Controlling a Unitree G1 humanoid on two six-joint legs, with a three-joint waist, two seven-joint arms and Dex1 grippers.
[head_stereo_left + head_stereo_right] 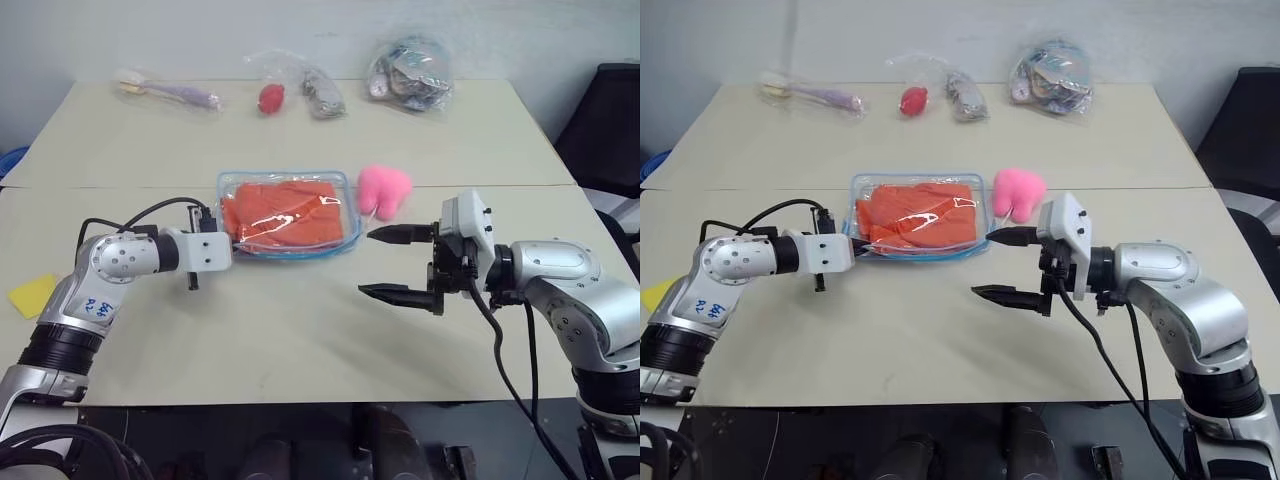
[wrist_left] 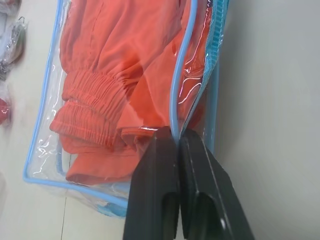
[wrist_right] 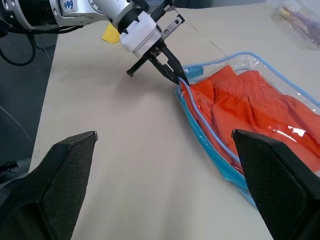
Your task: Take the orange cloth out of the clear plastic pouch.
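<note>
- While the flat clear plastic pouch with light blue edging (image 1: 287,215) lies in the middle of the pale bench (image 1: 300,330), the wrinkled bright orange cloth (image 1: 285,212) is fully inside it and fills almost all of it.
- The left tool (image 2: 178,145) is closed on the thin blue edge of the pouch at the end nearest to the left arm; in the left wrist view the rim passes between the two black fingers (image 2: 155,190), which stand pressed together.
- The right tool (image 1: 395,263) holds nothing; its jaws stand wide, and it hovers just beside the other end of the pouch, apart from it.
- A fluffy pink puff (image 1: 384,189) lies beside that far end, close to the upper finger of the right tool.
- I judge the cloth to be light and soft; it has a gathered elastic band, and it will fold and drag rather than slide out in one piece.
- The plastic looks smooth and slippery, so the pouch can follow the cloth if only one edge is held.
- A good place to take the cloth, in my opinion, is a thick fold or the gathered band near the open mouth, not the flat middle under the film.
- Which side of the pouch is really open, I cannot tell with certainty.
</note>
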